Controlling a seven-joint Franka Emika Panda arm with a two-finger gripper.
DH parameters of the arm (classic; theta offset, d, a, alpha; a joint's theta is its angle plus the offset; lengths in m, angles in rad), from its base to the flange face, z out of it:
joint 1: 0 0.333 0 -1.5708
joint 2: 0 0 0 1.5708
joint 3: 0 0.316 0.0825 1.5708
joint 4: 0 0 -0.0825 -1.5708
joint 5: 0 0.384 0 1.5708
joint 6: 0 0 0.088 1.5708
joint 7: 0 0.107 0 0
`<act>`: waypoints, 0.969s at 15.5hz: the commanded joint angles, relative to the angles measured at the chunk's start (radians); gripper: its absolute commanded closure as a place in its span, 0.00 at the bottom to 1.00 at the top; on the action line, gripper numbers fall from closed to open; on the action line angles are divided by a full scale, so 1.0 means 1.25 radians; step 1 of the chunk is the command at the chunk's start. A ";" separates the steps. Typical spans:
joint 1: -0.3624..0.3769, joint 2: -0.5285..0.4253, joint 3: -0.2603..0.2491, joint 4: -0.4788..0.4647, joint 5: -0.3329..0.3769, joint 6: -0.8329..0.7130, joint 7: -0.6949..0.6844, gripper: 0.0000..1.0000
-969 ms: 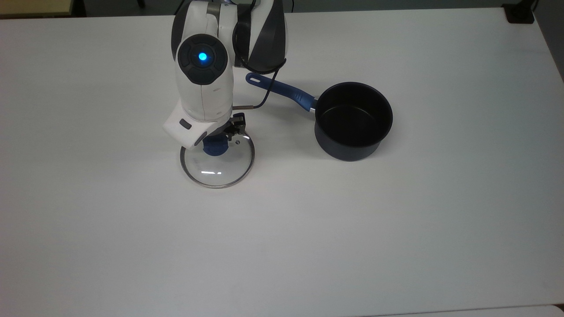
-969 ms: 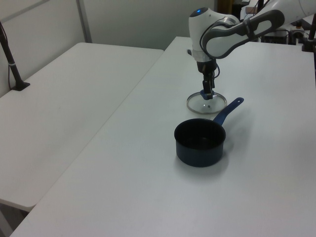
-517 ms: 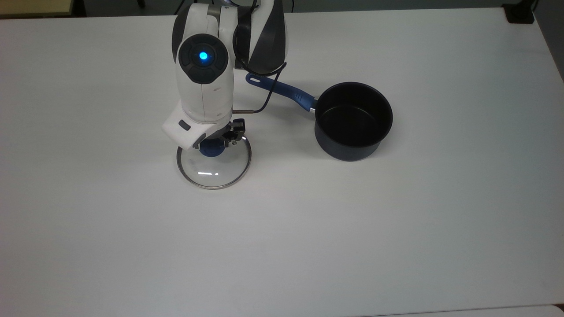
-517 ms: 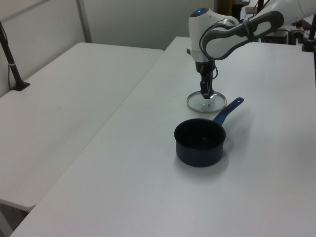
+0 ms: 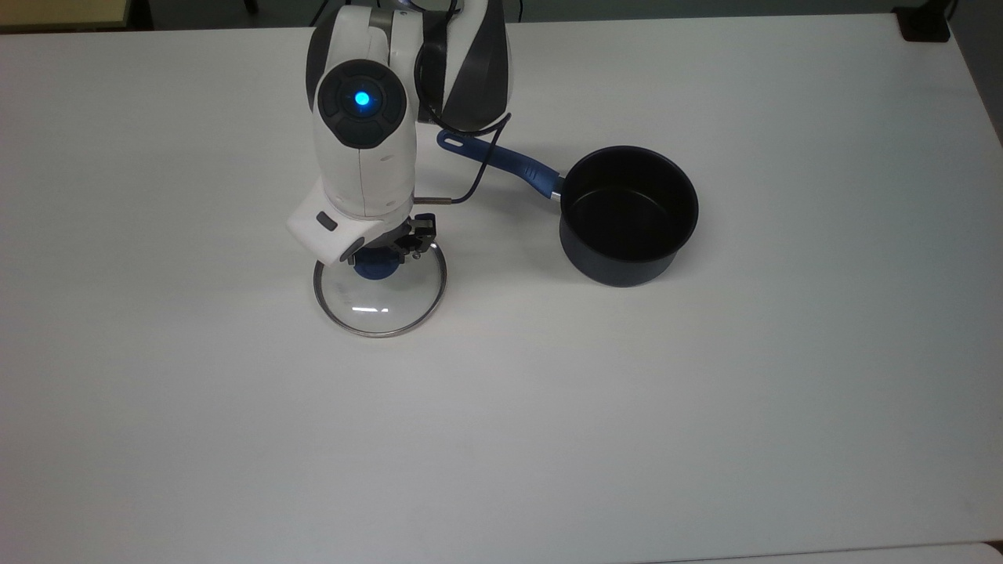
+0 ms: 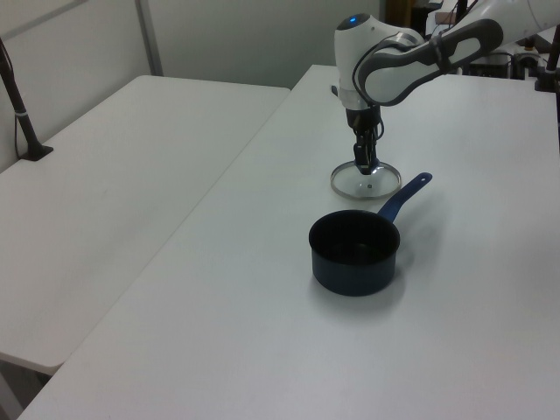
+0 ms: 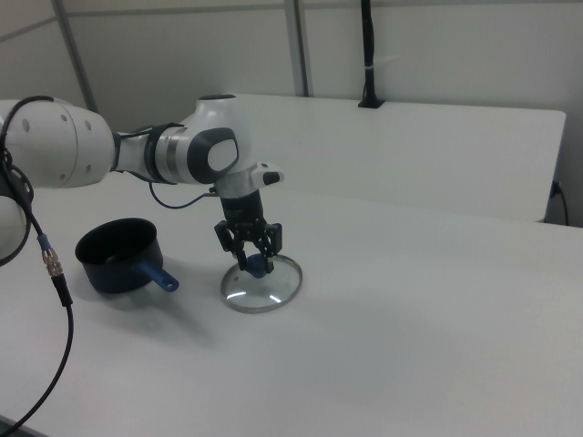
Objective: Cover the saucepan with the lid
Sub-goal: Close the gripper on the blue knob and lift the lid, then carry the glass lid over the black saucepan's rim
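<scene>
Hand over lid (saucepan apart)

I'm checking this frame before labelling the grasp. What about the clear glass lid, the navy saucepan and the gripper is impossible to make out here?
- Top view: the white wrist covers the upper part of the round clear glass lid and its blue knob.
- Left view: the gripper is too small to tell finger contact.
- Right view: the dark navy saucepan has its blue handle pointing at the camera, foreshortened.

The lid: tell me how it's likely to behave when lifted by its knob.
The lid looks like rigid glass with a metal rim, so it probably won't flex, but could crack if dropped. Held only at the small blue knob, the wide disc may swing or tilt. The pincer straddles that knob; a smooth knob might slip.
</scene>
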 commanded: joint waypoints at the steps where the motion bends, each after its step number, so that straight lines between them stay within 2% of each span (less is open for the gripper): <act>1: 0.007 -0.045 -0.004 -0.011 0.001 -0.001 0.029 0.61; 5: 0.001 -0.058 -0.008 0.043 0.001 -0.065 0.038 0.61; 10: -0.011 -0.108 -0.014 0.057 0.000 -0.133 0.034 0.61; 13: -0.010 -0.106 -0.014 0.103 0.001 -0.187 0.039 0.61; 15: -0.005 -0.107 -0.009 0.108 0.012 -0.189 0.051 0.61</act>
